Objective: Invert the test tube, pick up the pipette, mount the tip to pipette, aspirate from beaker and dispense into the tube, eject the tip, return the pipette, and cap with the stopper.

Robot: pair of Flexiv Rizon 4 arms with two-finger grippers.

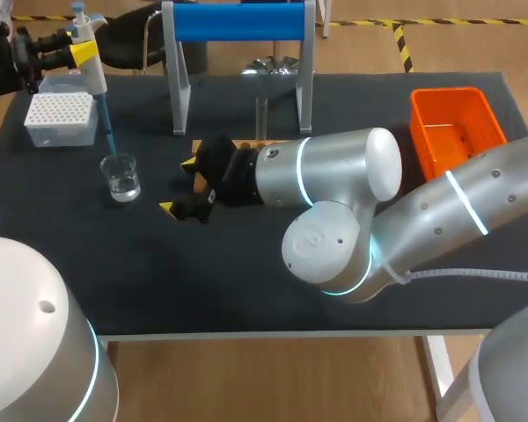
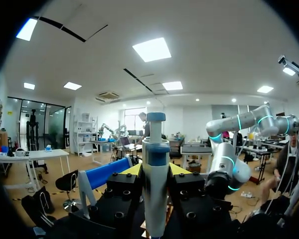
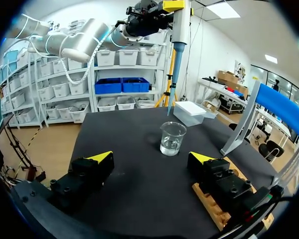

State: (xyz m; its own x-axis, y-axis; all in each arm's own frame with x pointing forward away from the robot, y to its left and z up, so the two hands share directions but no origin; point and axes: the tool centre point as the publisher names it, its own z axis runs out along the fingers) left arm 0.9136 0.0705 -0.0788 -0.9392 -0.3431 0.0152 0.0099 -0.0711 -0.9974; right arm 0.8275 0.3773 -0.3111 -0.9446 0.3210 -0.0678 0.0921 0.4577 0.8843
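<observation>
The aspirating step is in hand. The left claw (image 2: 155, 172) is clamped on the upright pipette (image 1: 88, 48), whose tip (image 3: 170, 84) hangs just above the beaker (image 1: 121, 176) at the far left of the worktop (image 1: 246, 281). Next should be a straight dip down into the beaker. The right claw (image 3: 152, 159) hangs wide open and empty over mid-worktop. The right wrist view shows a gap between tip and beaker rim, which the head view leaves unclear. I see a tube upright in the rack.

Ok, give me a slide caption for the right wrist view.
Open right gripper faces the beaker while the left gripper holds the tipped pipette over it.
</observation>
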